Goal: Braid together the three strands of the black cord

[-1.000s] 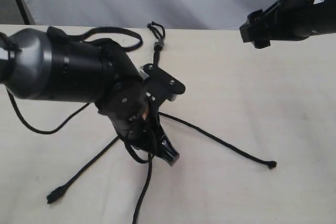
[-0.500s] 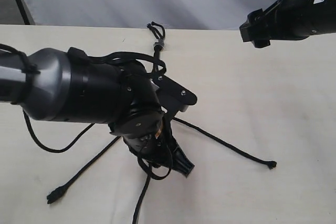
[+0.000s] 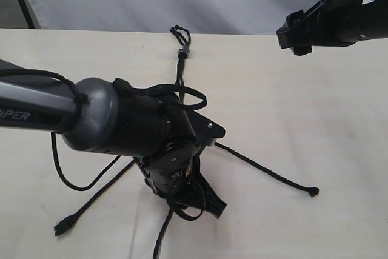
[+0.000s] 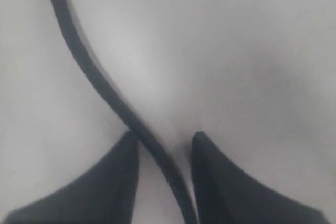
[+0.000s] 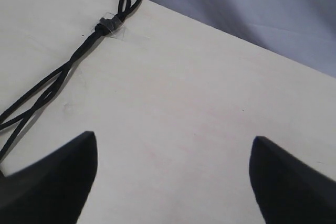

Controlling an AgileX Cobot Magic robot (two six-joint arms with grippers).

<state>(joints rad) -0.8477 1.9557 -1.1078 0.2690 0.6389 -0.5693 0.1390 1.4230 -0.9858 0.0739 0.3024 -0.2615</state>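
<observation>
Strand (image 4: 100, 82) between narrowly parted jaws of left end effector (image 4: 164, 135), right end effector (image 5: 174, 137) wide apart above table (image 5: 210, 87)

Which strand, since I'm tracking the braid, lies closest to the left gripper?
The middle strand, emerging from under the left gripper; the left strand and right strand splay away sideways.

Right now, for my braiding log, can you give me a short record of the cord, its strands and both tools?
knot: at far edge of table
left strand, middle strand, right strand: fanned out, already crossed below the knot
left tool: open, low, apparently astride the middle strand
right tool: open, empty, raised at far right
</observation>
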